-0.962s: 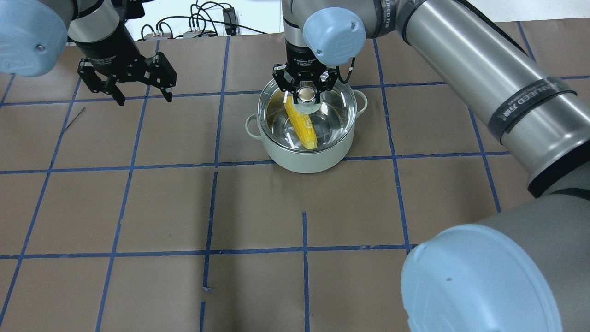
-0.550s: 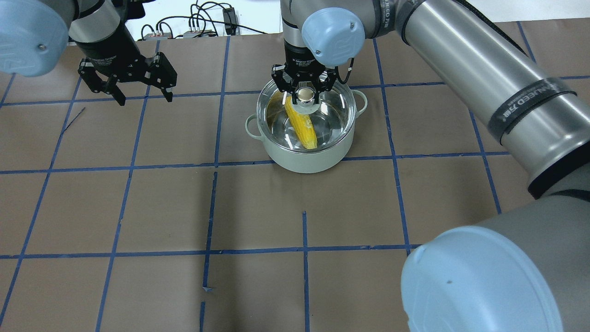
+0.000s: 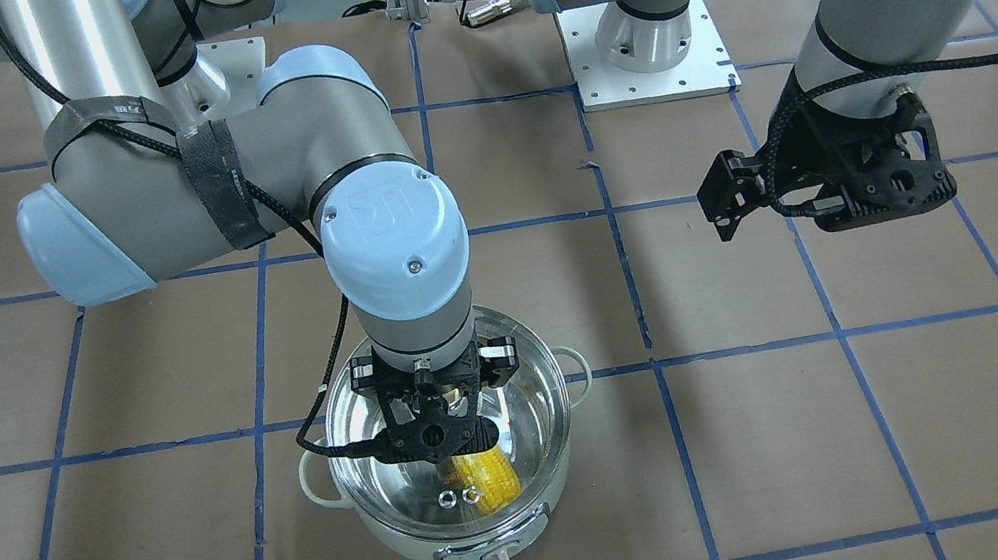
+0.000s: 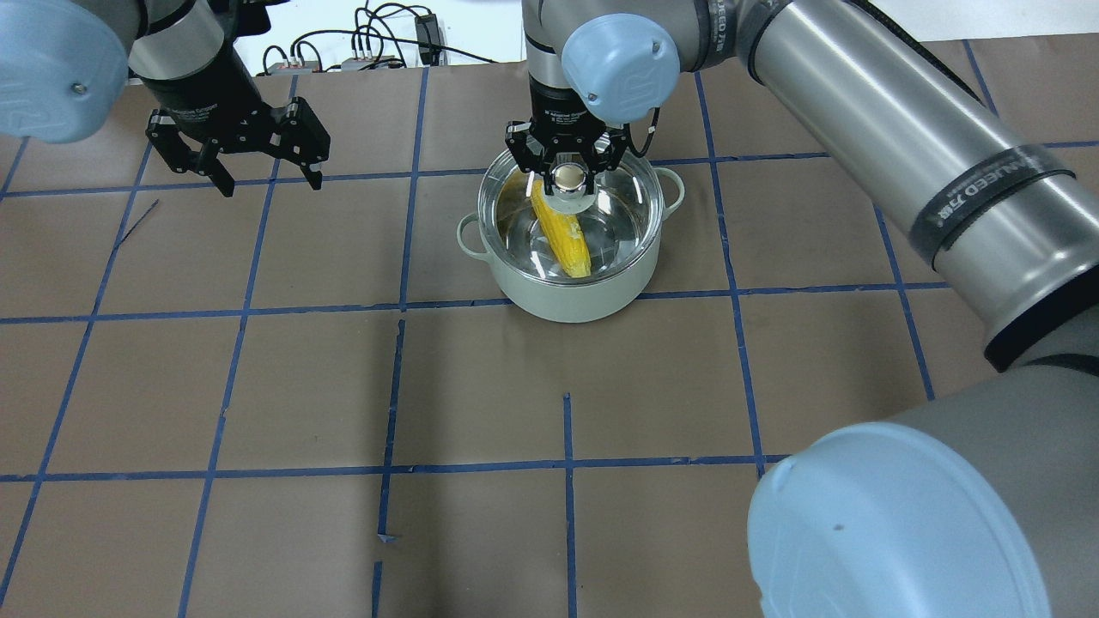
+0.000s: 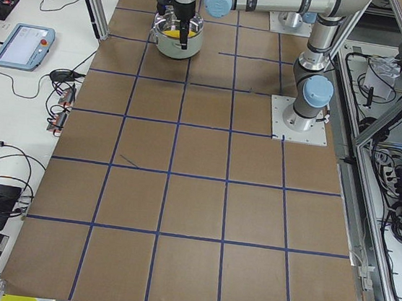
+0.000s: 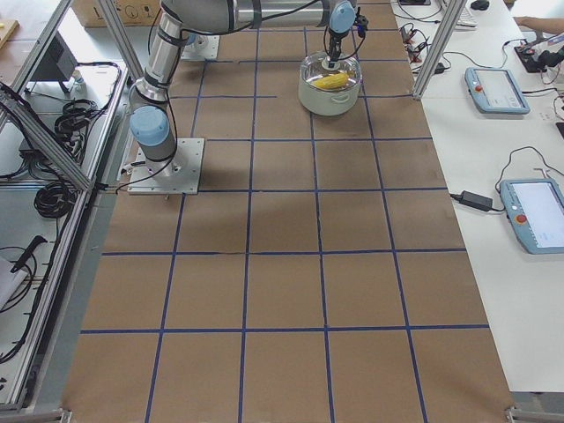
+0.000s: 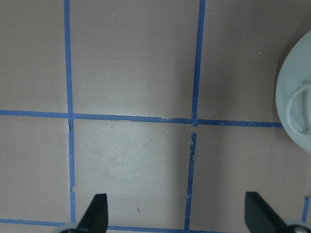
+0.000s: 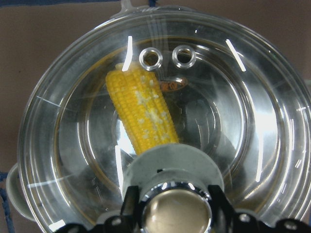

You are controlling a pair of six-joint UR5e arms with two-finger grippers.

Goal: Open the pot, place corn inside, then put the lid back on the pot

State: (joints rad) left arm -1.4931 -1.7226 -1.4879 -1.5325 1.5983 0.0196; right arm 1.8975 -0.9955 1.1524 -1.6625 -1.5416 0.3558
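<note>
Right gripper [image 4: 567,174] is straight above the pot [image 4: 568,297], pointing down. Its fingers sit narrow on either side of the lid [image 8: 252,111] knob [image 8: 176,212]. In the right wrist view the pads are tight against the knob, so I read it as gripped.

The glass lid covers the pot mouth, rim over rim. I can't tell whether it's fully seated.

The corn [image 8: 143,114] is inside the pot under the glass. It lies slanted on the steel floor, one end under the knob and the other near the two steam-hole rivets [image 8: 151,58].

The pot stands on the brown papered table [image 4: 300,386] with its front knob facing away from the robot.

Left gripper [image 4: 270,182] has its jaws wide and holds nothing. It hangs over bare table, well apart from the pot on the robot's left. Its wrist camera catches only the pot's edge and one loop handle [image 7: 297,112].
</note>
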